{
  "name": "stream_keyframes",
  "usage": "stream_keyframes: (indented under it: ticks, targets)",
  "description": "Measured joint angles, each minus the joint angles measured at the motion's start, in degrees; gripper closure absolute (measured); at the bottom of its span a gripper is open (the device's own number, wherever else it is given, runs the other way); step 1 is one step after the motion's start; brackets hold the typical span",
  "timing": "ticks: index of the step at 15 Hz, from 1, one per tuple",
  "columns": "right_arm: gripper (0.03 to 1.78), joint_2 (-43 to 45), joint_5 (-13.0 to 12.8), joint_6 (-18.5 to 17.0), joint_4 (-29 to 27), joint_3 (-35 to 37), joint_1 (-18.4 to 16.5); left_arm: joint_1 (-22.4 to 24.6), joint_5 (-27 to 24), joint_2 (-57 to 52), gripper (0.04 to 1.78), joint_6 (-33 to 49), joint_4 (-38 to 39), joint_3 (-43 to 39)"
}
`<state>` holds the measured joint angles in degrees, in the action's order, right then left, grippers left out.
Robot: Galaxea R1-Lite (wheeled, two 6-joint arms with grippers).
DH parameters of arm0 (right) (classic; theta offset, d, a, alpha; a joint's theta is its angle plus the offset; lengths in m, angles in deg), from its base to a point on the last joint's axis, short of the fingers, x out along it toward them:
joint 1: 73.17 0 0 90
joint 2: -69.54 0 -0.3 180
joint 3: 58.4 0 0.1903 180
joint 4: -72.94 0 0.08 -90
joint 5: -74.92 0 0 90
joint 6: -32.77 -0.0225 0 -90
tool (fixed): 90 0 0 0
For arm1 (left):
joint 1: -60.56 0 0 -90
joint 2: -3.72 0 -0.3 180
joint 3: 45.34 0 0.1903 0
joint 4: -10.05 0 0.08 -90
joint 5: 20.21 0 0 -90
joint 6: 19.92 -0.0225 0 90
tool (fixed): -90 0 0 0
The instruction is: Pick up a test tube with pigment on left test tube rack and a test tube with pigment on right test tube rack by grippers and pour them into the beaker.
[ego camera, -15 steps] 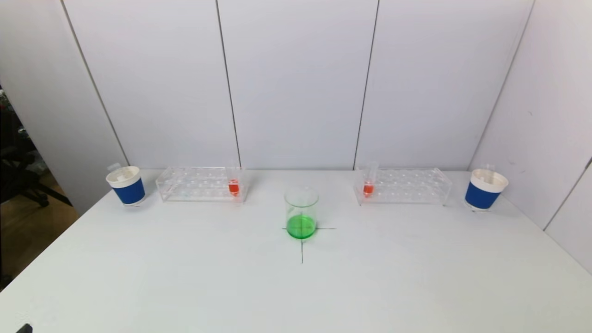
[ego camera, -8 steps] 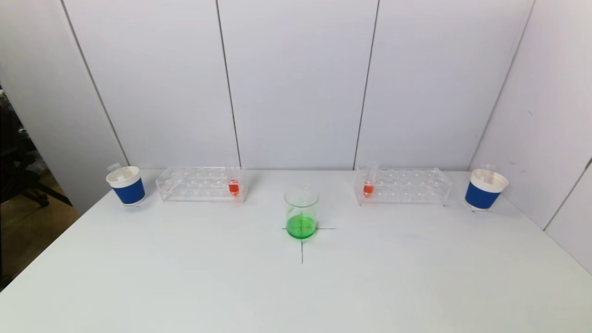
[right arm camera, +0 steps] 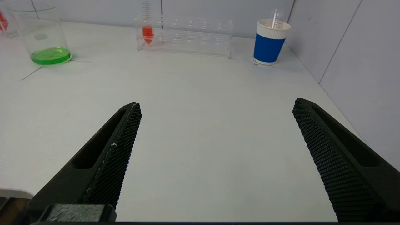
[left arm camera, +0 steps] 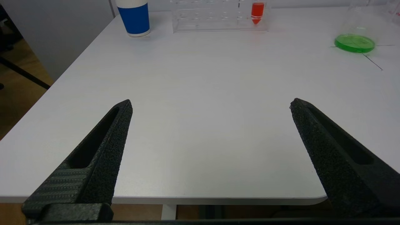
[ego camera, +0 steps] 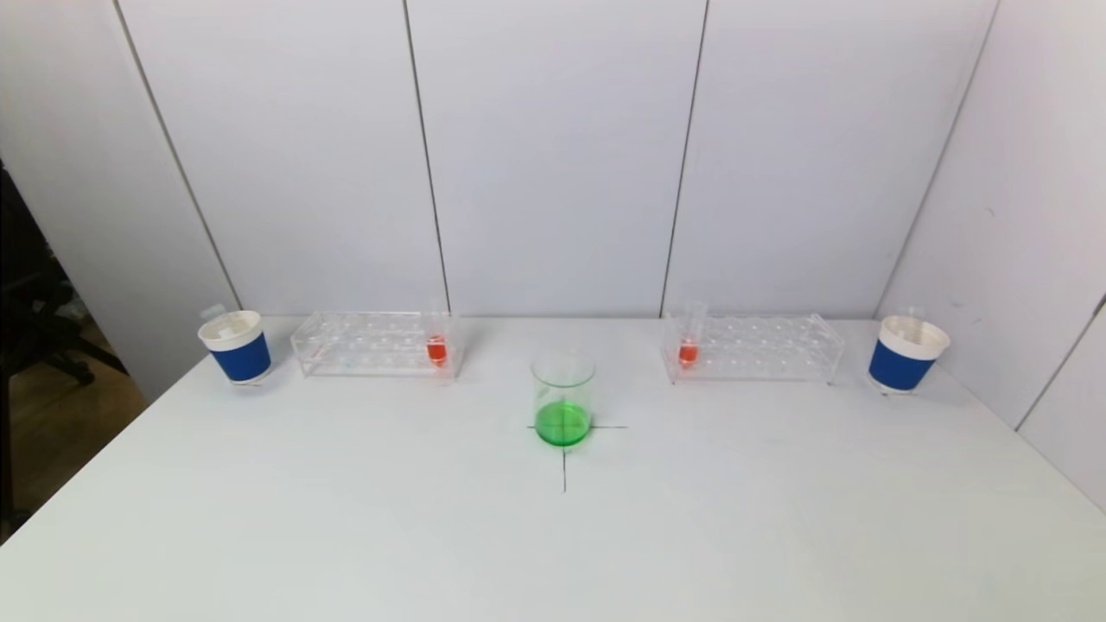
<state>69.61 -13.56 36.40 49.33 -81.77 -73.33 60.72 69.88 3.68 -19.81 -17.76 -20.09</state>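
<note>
Two grippers hung wide-spread at the table's (ego camera: 346, 518) near edge, outside the head view; the dark corner seen there a second earlier had gone, nothing else had shifted. Left to right: left gripper (left arm camera: 211, 104), far from the orange-filled test tube (ego camera: 436, 345) in the left rack (ego camera: 363, 344); the beaker (ego camera: 562, 397) of green liquid centred; the right rack's (ego camera: 760, 347) orange tube (ego camera: 688, 345) well ahead of the right gripper (right arm camera: 216, 104). Tube rims were hard to make out.
</note>
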Motion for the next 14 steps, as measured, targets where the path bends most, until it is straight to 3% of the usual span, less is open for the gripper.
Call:
stream_keyframes:
  ticks: [14]
  targets:
    - [0.05,0.0,0.0,0.0,0.0,0.0,0.0,0.0,0.0,0.0,0.06,0.6,0.0,0.0]
